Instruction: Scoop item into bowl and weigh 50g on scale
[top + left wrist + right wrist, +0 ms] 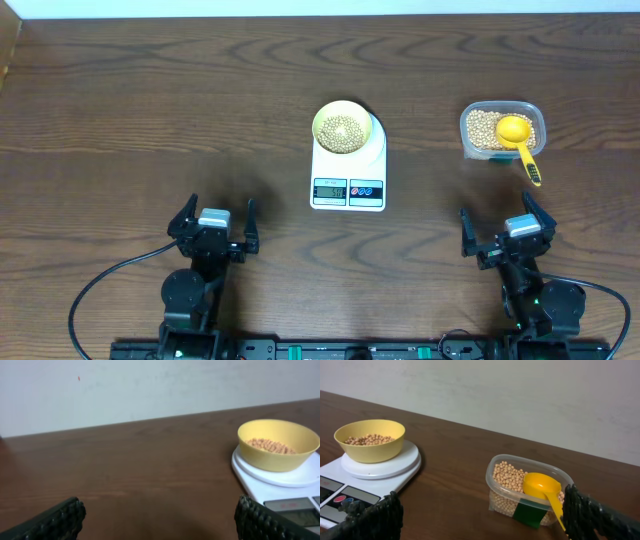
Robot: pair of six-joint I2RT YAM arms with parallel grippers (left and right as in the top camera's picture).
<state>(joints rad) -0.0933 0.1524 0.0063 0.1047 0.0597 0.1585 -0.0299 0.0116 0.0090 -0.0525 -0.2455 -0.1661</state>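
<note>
**While both arms sit low, the beans (pixel 345 130) lie in the bowl (pixel 370 451)**

The bowl stands on the scale (pixel 348 190) mid-surface (pixel 150 100). The right wrist view shows a clear tub (pixel 501 502) with more beans and a yellow scoop (pixel 542 485); the left wrist view catches only bowl and scale. Both arms crouch folded at the near edge, left fingers (pixel 55 522) and right fingers (pixel 600 515) spread wide, empty.

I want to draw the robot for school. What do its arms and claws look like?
The left arm and right arm are black, built from round joints. The left gripper and right gripper each have two black fingers with a bumpy, ribbed surface, and a light grey block sits behind them. A thin black cable curves away from each arm.
</note>
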